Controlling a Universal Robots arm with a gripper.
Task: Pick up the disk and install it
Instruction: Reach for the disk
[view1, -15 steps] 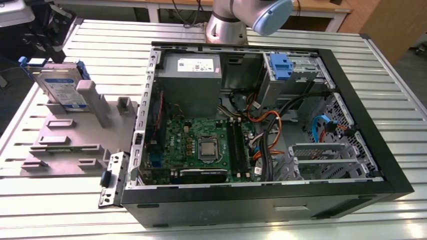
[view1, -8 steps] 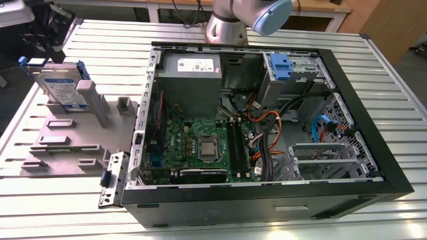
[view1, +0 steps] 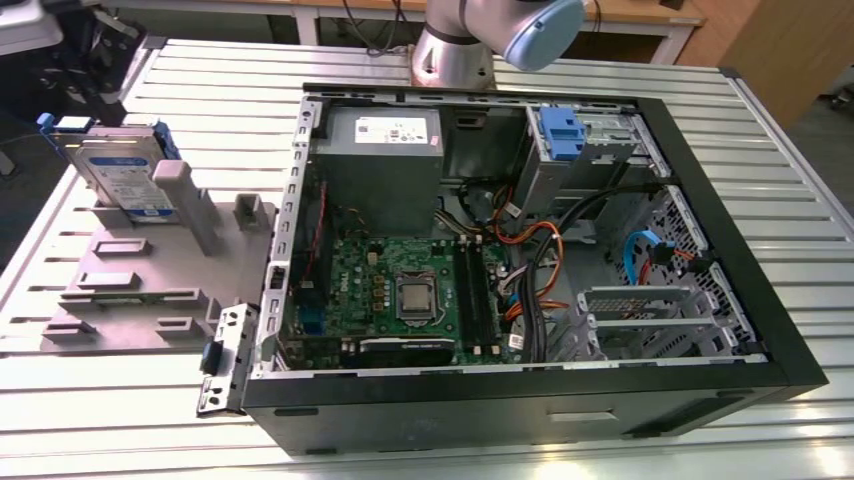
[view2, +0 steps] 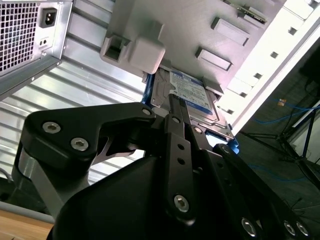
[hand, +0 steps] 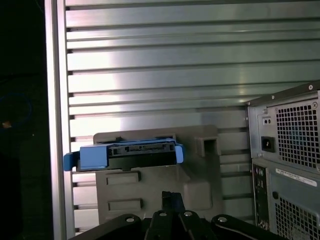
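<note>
The disk (view1: 127, 175) stands on edge in a grey moulded holder (view1: 134, 290) at the exterior view's left, its blue-and-white label facing out and blue rails on its sides. In the first wrist view the disk (hand: 127, 152) shows edge-on with its connector side toward the camera, seated in the holder (hand: 150, 195). The second wrist view looks along the gripper onto the disk (view2: 192, 95). My gripper (hand: 171, 196) hangs just above the disk with its black fingers together and nothing between them. In the second wrist view the gripper (view2: 172, 107) points toward the disk.
An open computer case (view1: 534, 250) lies on the ribbed metal table (view1: 120, 400), with a power-supply box (view1: 380, 140), a motherboard and a drive cage with a blue tab (view1: 587, 140) inside. The case's rear panel (hand: 290, 165) stands close beside the holder. The table edge (hand: 55, 125) runs just past the disk.
</note>
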